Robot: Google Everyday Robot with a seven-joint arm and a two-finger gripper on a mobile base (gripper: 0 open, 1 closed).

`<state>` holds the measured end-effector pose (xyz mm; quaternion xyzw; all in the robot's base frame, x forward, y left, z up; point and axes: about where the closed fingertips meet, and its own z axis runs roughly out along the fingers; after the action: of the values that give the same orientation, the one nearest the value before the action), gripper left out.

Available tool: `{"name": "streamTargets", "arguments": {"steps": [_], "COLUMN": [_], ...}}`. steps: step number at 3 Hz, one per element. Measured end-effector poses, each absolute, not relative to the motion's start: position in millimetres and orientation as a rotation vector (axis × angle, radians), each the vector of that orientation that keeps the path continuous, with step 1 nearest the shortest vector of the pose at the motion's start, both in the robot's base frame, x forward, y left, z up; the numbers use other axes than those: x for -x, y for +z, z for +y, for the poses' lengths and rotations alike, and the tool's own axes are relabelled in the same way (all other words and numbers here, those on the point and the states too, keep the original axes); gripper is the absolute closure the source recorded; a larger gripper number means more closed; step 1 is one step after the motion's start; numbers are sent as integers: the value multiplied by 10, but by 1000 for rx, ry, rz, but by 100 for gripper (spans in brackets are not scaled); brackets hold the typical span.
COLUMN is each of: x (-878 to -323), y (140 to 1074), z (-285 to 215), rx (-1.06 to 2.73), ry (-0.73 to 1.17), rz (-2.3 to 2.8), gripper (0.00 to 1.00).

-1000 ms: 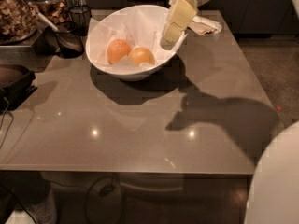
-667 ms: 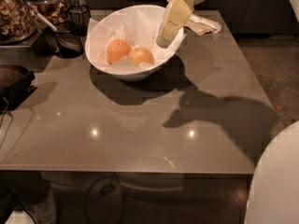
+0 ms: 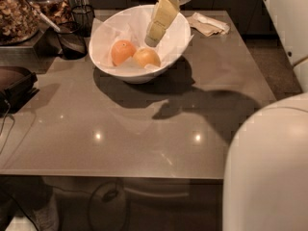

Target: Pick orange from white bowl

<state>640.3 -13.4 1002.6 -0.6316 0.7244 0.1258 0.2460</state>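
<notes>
The white bowl (image 3: 108,66), lined with crinkled white paper, stands at the back of the grey table. Two fruits lie in it side by side. The orange (image 3: 146,57) is the pale yellowish one on the right. A deeper reddish-orange fruit (image 3: 123,51) lies to its left. My gripper (image 3: 152,41) reaches down over the bowl from the upper right, with its tip just above the orange's top right side. It holds nothing that I can see.
A crumpled napkin (image 3: 209,24) lies behind the bowl on the right. A dark wire basket (image 3: 72,37) and jars of food (image 3: 17,16) stand at the back left. A dark object (image 3: 17,83) lies at the left edge. My white body (image 3: 267,167) fills the lower right.
My gripper has moved left from the bowl's right rim over the bowl, closer to the orange. The fruits have not moved.
</notes>
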Motion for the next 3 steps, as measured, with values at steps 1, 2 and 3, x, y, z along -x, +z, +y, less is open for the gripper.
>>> {"name": "streamTargets", "arguments": {"steps": [1, 2, 3], "x": [-6558, -6683, -6740], "y": [9885, 9746, 9613], "z": [-67, -88, -118], "rx": [1740, 1734, 1726], "ry": [323, 288, 275], "rz": [2018, 2079, 2131], "gripper": [9, 21, 25]}}
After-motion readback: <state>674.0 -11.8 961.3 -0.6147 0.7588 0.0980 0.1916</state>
